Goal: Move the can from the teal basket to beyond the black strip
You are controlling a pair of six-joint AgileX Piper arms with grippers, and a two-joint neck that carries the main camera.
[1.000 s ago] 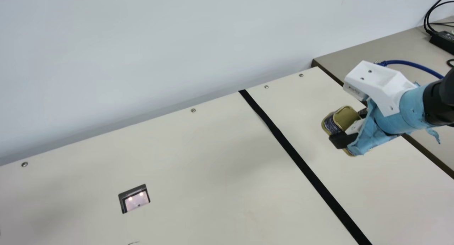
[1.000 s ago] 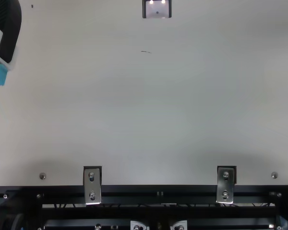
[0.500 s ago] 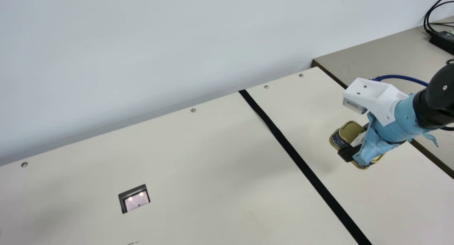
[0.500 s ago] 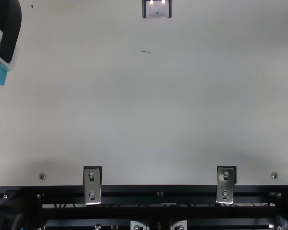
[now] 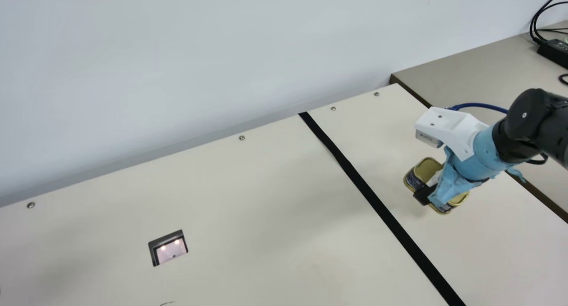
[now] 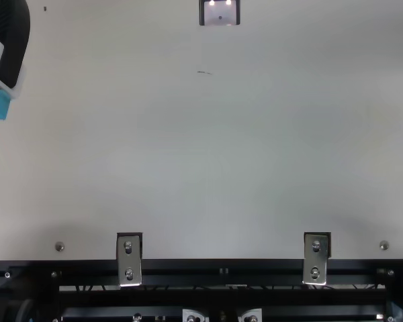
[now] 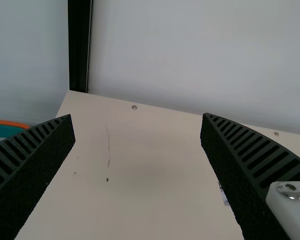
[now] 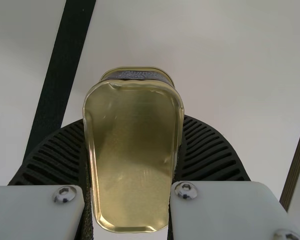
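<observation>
My ribbed black right fingers (image 8: 210, 150) grip the gold metal can (image 8: 132, 155) beyond the long black strip (image 5: 378, 204); I should settle it level before loosening.

Black right arm (image 5: 550, 126) at three o'clock, wearing ragged pale-blue wrapping (image 5: 481, 154), white bracket (image 5: 457, 131) showing screws (image 5: 439, 116), blue cable (image 5: 478, 105) curving.

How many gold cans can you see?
1. The gold can is held in the right gripper, right of the black strip in the main view. More could be hidden in the teal basket, which is partly cut off.
</observation>
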